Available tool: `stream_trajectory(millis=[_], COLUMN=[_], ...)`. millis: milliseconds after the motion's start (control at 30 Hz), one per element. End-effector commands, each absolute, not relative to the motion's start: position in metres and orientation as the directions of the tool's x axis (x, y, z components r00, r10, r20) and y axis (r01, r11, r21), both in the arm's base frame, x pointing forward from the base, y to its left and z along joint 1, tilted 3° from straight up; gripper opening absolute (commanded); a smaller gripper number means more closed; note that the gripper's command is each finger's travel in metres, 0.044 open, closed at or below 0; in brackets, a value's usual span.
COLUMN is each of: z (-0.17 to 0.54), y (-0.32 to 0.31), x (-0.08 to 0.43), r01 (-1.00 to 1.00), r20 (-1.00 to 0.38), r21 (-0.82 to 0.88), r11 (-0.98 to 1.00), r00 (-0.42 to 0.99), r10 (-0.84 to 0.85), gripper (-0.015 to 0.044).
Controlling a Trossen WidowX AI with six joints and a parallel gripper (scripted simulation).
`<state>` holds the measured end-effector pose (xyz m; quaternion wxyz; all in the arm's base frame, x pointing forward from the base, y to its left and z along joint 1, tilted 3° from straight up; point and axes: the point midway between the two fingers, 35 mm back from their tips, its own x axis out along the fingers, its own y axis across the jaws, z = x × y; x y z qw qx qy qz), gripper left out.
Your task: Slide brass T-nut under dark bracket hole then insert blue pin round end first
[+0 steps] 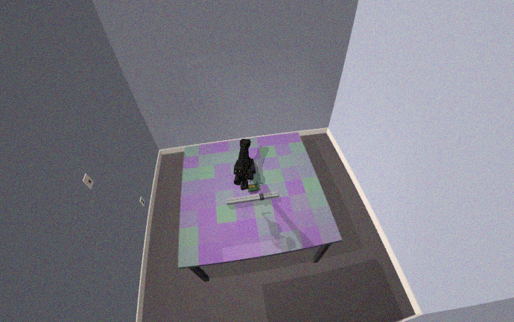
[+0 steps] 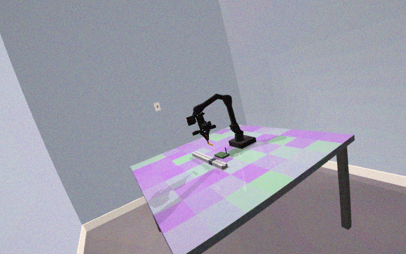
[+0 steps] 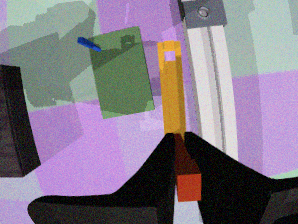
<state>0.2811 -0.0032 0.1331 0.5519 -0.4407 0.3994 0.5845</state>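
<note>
Aloft, the brass nut [image 2: 210,144] [image 3: 172,90] hangs below the pincer [image 2: 207,140] [image 3: 178,139], which is clenched on the nut's orange handle [image 3: 189,187]. Seen from the wrist, the handle's red-orange end shows between the two black fingertips, while the yellow nut reaches out past them, its square hole toward the far end. The nut is above the table, outside the slot, and in that view it lies between the green tray and the pale rail.

From the pincer the arm [image 1: 244,161] [image 2: 229,109] goes up through a wrist angled steeply downward, climbs to a bent elbow, the highest part, then drops along a nearly upright link to its dark base [image 2: 250,140] on the table [image 1: 242,235] [image 2: 269,182]. From above, the arm stretches from its base toward the rail, the hand end stopping short of it.

Near the rail sits the green tray [image 1: 254,188] [image 2: 220,154] [image 3: 122,80], with the blue pin [image 2: 225,150] [image 3: 89,44] standing up at one side. The aluminum rail [image 1: 240,200] [image 2: 202,156] [image 3: 215,95] lies flat, the dark bracket [image 1: 261,197] [image 2: 212,161] [image 3: 212,15] across it, nearer one end.
</note>
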Motion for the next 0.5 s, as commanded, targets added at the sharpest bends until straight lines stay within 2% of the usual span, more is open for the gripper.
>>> stream_trajectory(millis=[0,467], z=[0.133,0.133], y=[-0.007,-0.021], x=[0.286,0.305], r01=[-0.997,-0.995], r20=[-0.957,-0.958], r21=[-0.017,-0.019], r11=[-0.081,-0.095], r00=[-0.007,-0.009], r10=[0.289,0.288], gripper=[-0.0150,-0.0150])
